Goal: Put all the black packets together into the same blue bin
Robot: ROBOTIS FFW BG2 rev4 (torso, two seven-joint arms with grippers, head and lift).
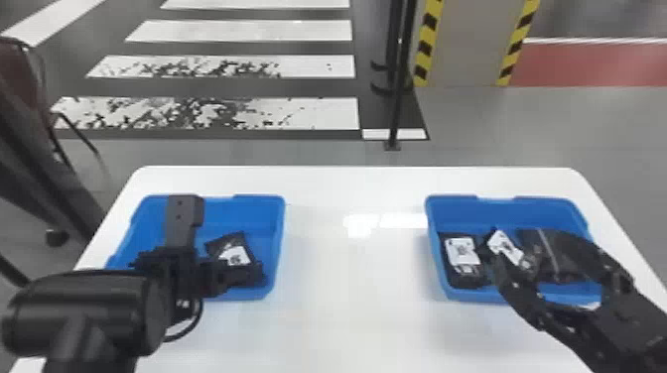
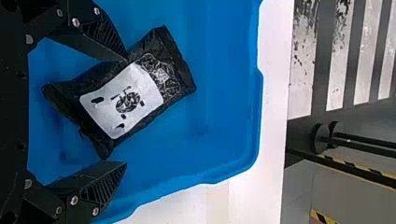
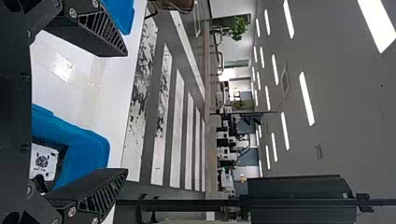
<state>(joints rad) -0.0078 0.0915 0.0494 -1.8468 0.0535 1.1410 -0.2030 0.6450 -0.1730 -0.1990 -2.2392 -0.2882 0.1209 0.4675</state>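
broadly, a grey floor (image 1: 496, 124) with white painted stripes (image 1: 248, 30) spreads behind a white table (image 1: 357, 317) with rounded far corners. on the table sit two open blue containers, well apart: the left blue bin (image 1: 258, 216) and the right blue bin (image 1: 496, 213). the black left gripper (image 1: 181, 268) is over the left blue bin, pointing down, its two fingers spread wide with nothing pinched between them. the black right gripper (image 1: 531, 253) comes in over the right blue bin from the near right side, its fingers also parted and empty, partly covering what lies below. four black packets are seen, split between the bins. one packet (image 2: 175, 58) lies in the left blue bin under the left gripper, its ends beyond the white label (image 2: 135, 100); whether a finger touches it, you cannot tell. in the right blue bin are a packet with an upright label (image 1: 462, 253) at the left, one with a tilted label (image 1: 503, 246) beside it, and a dark packet crossed by a pale line (image 1: 538, 253) farther right.
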